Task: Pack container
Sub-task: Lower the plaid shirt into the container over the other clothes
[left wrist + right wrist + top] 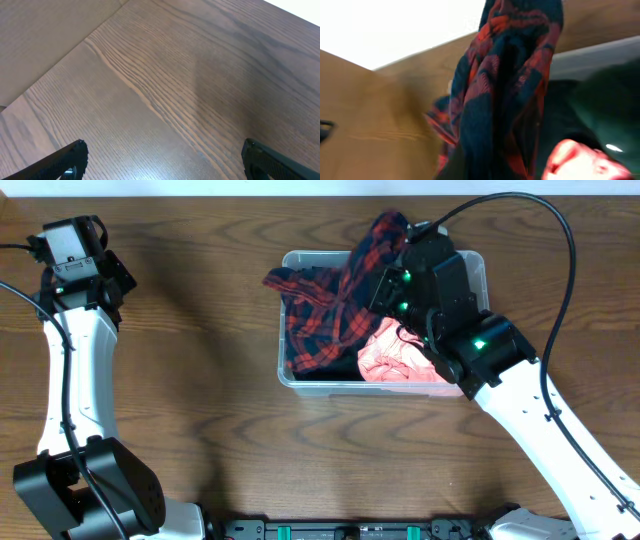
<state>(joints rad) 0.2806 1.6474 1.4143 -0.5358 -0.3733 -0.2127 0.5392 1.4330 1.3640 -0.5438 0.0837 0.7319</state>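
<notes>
Note container standing flat on table, right of centre. Inside: plaid shirt across the left and middle, one part spilling over the far-left rim; pink garment in the near-right corner, touching the shirt. Right gripper over the container's far side, clenched on shirt, holding a fold raised in a peak above the rim; fingers hidden by fabric. Left gripper released, tips wide apart, above bare wood at far left, well apart from container.
</notes>
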